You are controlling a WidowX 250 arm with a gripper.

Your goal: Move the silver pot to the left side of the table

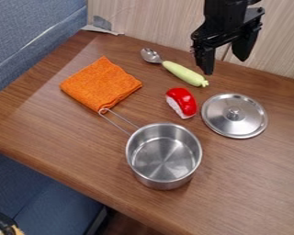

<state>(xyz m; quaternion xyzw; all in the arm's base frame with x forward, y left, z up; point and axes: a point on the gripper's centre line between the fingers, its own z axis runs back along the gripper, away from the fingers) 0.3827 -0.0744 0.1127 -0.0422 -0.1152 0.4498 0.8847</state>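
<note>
The gripper (pixel 225 65) hangs at the upper right, near the back edge of the table, open with nothing between its two black fingers. Well below it in the view, the silver pot (pixel 164 158) stands upright and empty near the table's front edge. Its wire handle points up and to the left, and the looped end rests at the lower corner of the folded orange cloth. Gripper and pot are clearly apart.
A silver lid (pixel 234 115) lies right of the pot, with a red and white toy (pixel 183 103) beside it. Behind are a spoon with a pale green handle (pixel 185 73) and the orange cloth (pixel 101 84). A wooden panel (pixel 148 20) borders the back.
</note>
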